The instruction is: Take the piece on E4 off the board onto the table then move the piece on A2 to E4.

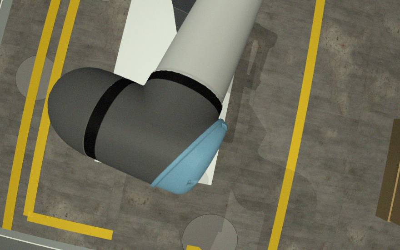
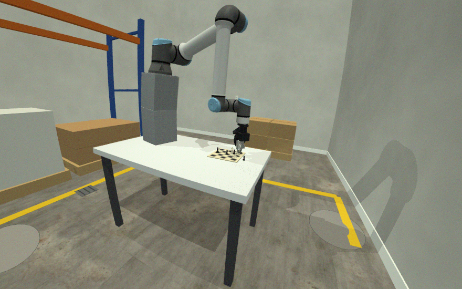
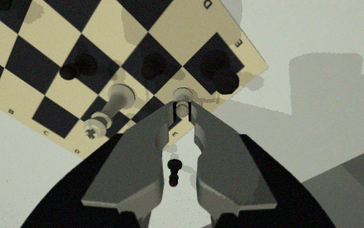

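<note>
In the wrist view my gripper (image 3: 182,103) is shut on a small white pawn (image 3: 182,104), held over the board's (image 3: 105,62) edge row in the E column. A black pawn (image 3: 174,171) stands on the white table just off the board, below the fingers. A tall white piece (image 3: 110,109) stands one square to the left, in the D column. Three dark pieces (image 3: 77,67) (image 3: 154,66) (image 3: 217,68) stand in the row beyond. In the exterior view the gripper (image 2: 239,145) hangs over the board's (image 2: 226,155) far right corner. In the top view the arm's elbow (image 1: 139,124) hides the board.
The board lies near the table's right end, close to the edge (image 2: 261,168). The grey robot pedestal (image 2: 159,107) stands at the table's back. Cardboard boxes (image 2: 272,134) sit behind the table on the floor.
</note>
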`<state>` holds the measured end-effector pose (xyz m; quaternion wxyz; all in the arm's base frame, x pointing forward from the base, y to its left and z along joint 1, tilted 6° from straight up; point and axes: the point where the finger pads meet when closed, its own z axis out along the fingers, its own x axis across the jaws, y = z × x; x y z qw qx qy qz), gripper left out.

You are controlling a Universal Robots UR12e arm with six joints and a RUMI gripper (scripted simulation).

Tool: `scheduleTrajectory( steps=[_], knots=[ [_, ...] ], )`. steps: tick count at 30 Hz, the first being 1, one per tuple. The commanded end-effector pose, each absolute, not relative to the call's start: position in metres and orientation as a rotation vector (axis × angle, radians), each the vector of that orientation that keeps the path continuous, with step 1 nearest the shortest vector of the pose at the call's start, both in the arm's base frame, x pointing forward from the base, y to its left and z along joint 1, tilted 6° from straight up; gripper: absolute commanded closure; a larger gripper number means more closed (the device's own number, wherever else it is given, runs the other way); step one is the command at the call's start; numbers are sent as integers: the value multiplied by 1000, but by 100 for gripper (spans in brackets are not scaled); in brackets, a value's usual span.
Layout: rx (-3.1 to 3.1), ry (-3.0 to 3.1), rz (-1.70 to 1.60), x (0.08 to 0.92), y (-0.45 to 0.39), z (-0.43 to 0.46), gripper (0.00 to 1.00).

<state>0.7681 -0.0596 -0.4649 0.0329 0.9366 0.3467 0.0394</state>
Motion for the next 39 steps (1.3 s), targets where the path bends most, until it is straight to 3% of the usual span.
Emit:
scheduleTrajectory(
  steps=[1,39],
  knots=[
    [2881,1065,124,769,-61,-464,100],
    [2881,1065,125,770,-62,-468,100]
  ],
)
